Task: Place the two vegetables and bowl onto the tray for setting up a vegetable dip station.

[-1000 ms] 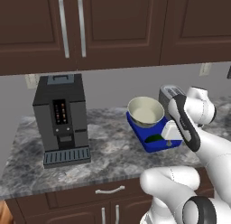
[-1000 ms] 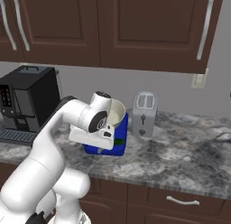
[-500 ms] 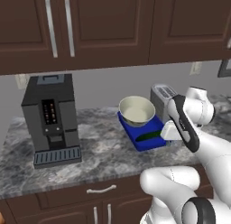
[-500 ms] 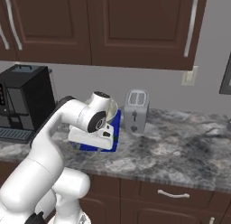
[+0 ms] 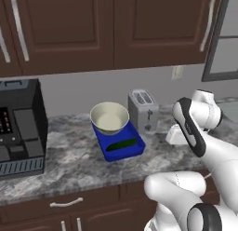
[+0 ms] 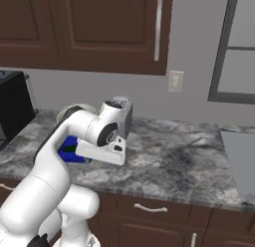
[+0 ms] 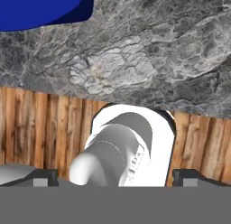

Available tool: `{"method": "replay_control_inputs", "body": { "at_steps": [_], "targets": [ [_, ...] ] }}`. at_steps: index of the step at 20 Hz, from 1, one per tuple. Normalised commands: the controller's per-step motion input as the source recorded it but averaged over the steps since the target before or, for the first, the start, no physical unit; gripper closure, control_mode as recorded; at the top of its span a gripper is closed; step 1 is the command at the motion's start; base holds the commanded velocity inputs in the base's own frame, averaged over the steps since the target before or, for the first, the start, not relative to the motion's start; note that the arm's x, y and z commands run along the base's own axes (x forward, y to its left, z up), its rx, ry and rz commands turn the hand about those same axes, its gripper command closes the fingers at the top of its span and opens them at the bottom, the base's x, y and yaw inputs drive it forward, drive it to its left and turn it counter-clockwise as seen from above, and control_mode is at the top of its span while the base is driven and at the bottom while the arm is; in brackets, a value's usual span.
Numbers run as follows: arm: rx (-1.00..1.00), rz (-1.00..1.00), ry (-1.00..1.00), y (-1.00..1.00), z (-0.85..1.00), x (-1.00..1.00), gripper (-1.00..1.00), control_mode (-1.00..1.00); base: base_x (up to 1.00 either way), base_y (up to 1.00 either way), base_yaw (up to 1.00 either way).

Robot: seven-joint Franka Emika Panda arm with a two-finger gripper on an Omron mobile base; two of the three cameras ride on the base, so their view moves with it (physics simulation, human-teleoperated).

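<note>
Tray [image 5: 122, 151] left of open gripper [image 5: 173, 136]

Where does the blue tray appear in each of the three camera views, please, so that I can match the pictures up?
Left base view: the blue tray lies centre on the counter, under the bowl, a cucumber on its front part.
Right base view: at centre left, a blue patch behind the arm.
Hand view: a blue corner at top left.
Shared landmark: the toaster, beside the tray in both base views.
</note>
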Motion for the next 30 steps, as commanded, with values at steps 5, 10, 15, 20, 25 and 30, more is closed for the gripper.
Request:
{"method": "replay_control_inputs", "body": {
  "at_steps": [5,10,15,20,25,30],
  "targets": [
    [0.00,0.00,0.00,0.00,0.00,0.00,-1.00,1.00,0.12,-0.69,0.00],
    [0.00,0.00,0.00,0.00,0.00,0.00,-1.00,1.00,0.15,-0.65,0.04],
    [0.00,0.00,0.00,0.00,0.00,0.00,-1.00,1.00,0.17,-0.61,0.06],
    [0.00,0.00,0.00,0.00,0.00,0.00,-1.00,1.00,0.19,-0.59,0.08],
    [0.00,0.00,0.00,0.00,0.00,0.00,-1.00,1.00,0.19,-0.58,0.08],
    [0.00,0.00,0.00,0.00,0.00,0.00,-1.00,1.00,0.18,-0.60,0.07]
  ]
}}
